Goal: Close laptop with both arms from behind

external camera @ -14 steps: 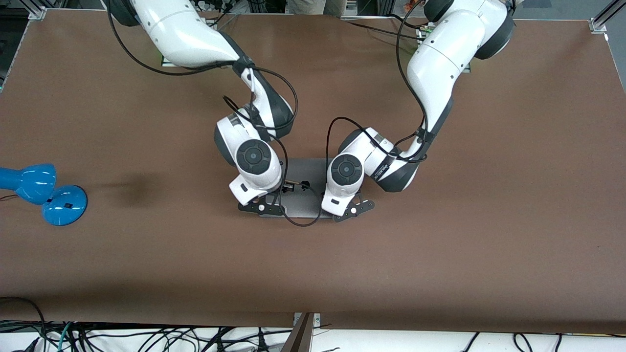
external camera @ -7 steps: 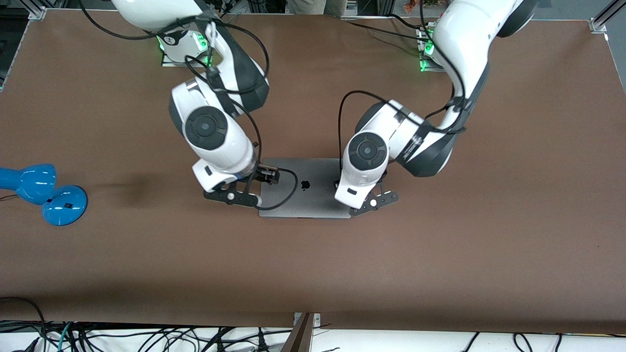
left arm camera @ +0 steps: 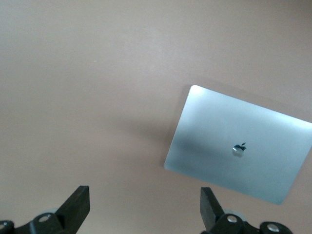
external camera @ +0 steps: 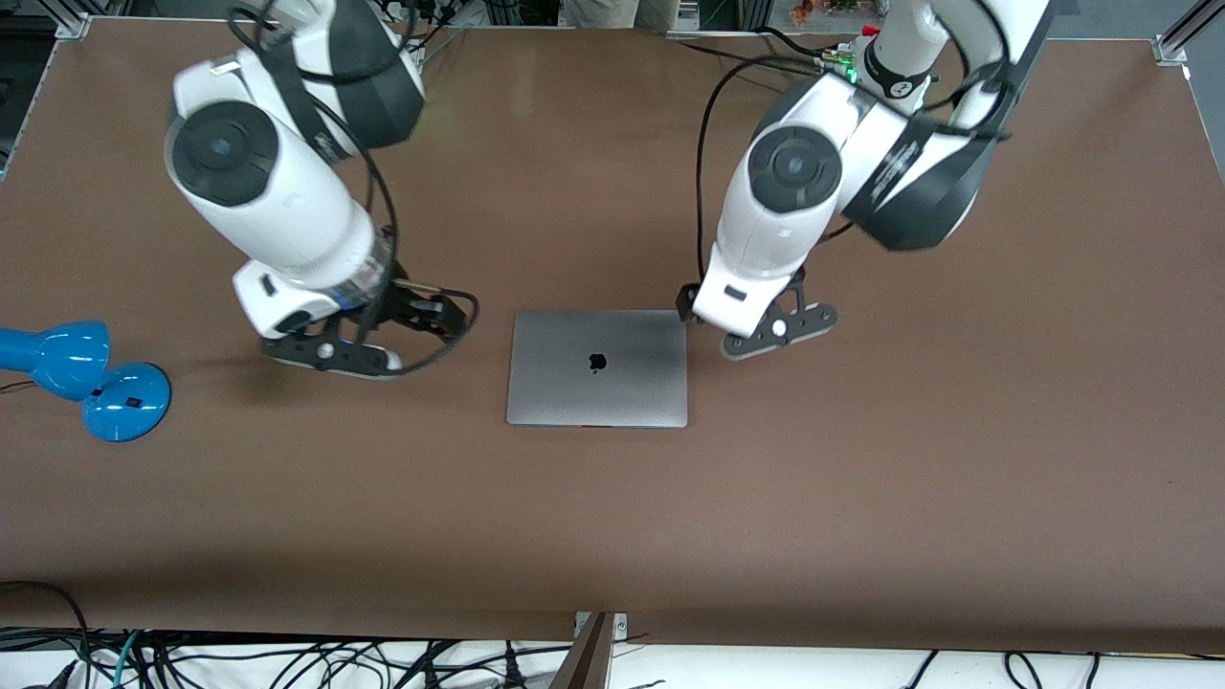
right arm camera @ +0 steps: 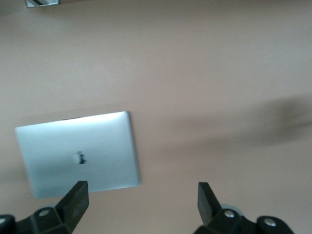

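Front view: both arms raised, left tool [external camera: 766, 330] and right tool [external camera: 330, 349] spread wide, flanking the closed laptop [external camera: 597, 368].

Blue lamp [external camera: 81, 378] at the right arm's end of the desk [external camera: 612, 536] is cut by the front view's edge, only head and base show. Laptop [external camera: 597, 367] lid is down, so keyboard and trackpad are hidden. Left wrist view clips one laptop corner. Both wrist views crop the gripper bodies, only fingers [left arm camera: 78, 204] [right arm camera: 75, 200] visible. Arm bases mostly hidden behind the arms in the front view.
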